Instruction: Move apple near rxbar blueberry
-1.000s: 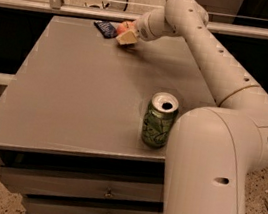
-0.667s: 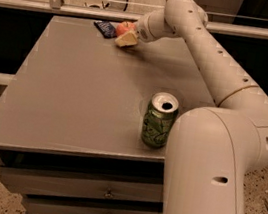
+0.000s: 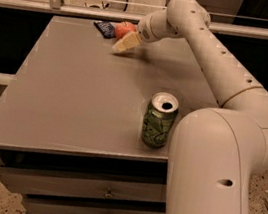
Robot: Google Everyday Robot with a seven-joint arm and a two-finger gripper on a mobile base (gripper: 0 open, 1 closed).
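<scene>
The red-orange apple (image 3: pixel 124 27) sits at the far edge of the grey table (image 3: pixel 74 99), right beside the dark navy rxbar blueberry (image 3: pixel 105 28), which lies flat just to its left. My gripper (image 3: pixel 126 42) is reached across the table and sits directly in front of the apple, against it or very close. It hides the apple's lower right part. It is open and does not hold the apple.
A green soda can (image 3: pixel 159 120) stands open-topped near the table's front right edge, next to my arm's base (image 3: pixel 213 182). Drawers (image 3: pixel 105 193) lie under the table front. A rail and glass panel (image 3: pixel 64 7) run behind the table.
My gripper has shifted slightly toward the camera, and a little more of the apple shows behind it. The apple, the bar and the can have not moved.
</scene>
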